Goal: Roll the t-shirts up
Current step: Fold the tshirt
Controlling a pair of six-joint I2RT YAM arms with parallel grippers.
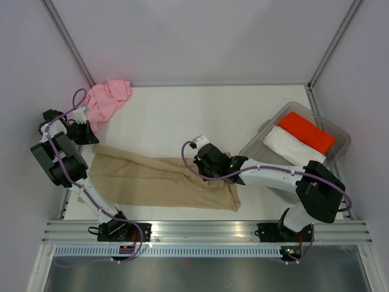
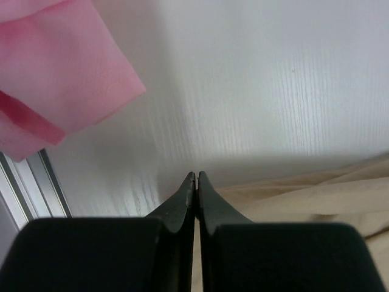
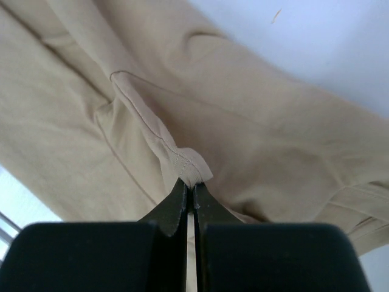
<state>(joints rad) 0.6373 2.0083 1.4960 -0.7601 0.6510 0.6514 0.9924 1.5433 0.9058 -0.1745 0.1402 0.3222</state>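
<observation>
T-shirts are two here. The tan t-shirt (image 1: 152,176) lies spread long across the lower middle of the top view, on the white tabletop (image 1: 194,115). The pink t-shirt (image 1: 108,98) sits crumpled in the upper left, against the wall.

The right claw (image 3: 189,188) is clamped on a small fold of hem of the tan t-shirt, near its right end. The left claw (image 2: 196,179) has its tips together with no cloth between them, just beside the left edge of the tan cloth.

The hold on the right is thin, only a bit of seam at the very tips, so I judge it can slip out if the arm pulls fast. With only one end held, the cloth may drag crooked and bunch, and the roll would come out uneven. The left arm stands near the pink t-shirt and could catch it when moving.
</observation>
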